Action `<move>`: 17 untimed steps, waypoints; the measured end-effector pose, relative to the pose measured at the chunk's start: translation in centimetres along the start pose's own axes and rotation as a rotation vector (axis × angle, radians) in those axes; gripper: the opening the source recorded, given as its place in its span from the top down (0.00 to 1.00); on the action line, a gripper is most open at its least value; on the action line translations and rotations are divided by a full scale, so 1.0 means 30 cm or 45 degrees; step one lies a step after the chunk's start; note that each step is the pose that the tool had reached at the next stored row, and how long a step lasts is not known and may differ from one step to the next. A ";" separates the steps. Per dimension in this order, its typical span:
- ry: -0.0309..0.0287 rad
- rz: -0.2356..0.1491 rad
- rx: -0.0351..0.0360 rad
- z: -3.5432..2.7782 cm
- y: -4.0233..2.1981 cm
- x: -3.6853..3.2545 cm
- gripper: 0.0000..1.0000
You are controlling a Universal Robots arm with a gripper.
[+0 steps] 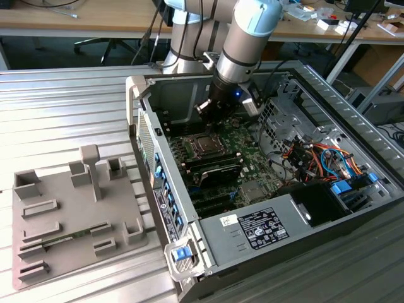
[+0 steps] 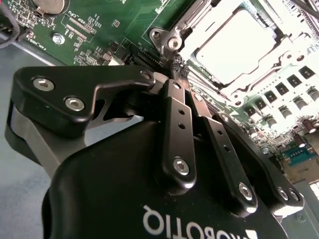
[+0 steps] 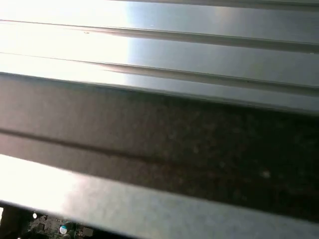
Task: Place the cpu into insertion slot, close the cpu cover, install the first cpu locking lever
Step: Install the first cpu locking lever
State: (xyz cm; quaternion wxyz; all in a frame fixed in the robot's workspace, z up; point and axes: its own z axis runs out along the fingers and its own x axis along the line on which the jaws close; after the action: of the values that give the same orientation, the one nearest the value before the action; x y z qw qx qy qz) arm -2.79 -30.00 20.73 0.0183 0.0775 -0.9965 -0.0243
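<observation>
In the exterior view, my hand (image 1: 210, 115) hung just above the insertion slot (image 1: 205, 144) inside the open computer case (image 1: 353, 208).

In the second wrist view, its fingers (image 2: 175, 67) were pressed together, apparently empty, beside the cpu cover (image 2: 219, 74), a thin, stiff frame overexposed to white; the lever was indistinct.
</observation>
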 end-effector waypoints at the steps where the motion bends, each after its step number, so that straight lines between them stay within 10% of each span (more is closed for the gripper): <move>1: -0.0001 0.000 -0.0002 -0.005 0.000 0.000 0.89; 6: -0.0046 0.000 -0.0012 -0.029 0.002 0.007 0.89; 17: -0.0359 -0.002 0.0026 -0.027 0.013 0.123 0.89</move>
State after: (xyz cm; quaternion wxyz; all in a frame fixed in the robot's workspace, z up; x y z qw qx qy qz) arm -6.48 -30.22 21.68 0.0042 0.0778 -0.9967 -0.0244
